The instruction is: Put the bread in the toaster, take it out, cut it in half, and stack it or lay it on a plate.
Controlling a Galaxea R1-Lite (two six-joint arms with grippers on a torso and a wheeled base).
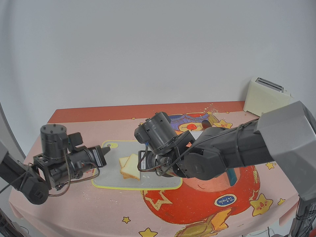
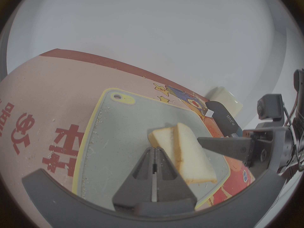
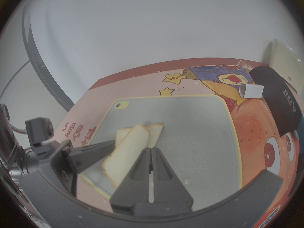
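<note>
Bread point(image 1: 130, 167) halves overlap, board point(image 1: 154, 181) front-L; L pincer point(image 2: 155, 149), R pincer point(image 3: 151, 149) closed.

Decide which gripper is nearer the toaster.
Right. The right gripper is at the bread on the cutting board; the left gripper sits at the board's opposite side, farther from the toaster.

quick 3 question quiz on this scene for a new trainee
1. True or false: the bread lies on a plate.
2. Where is the toaster? A) far right corner of the table B) on the board C) on a shelf
3. Fill in: the left gripper and right gripper are both ____.
Key: 1 false, it lies on the board; 2 A; 3 shut.
</note>
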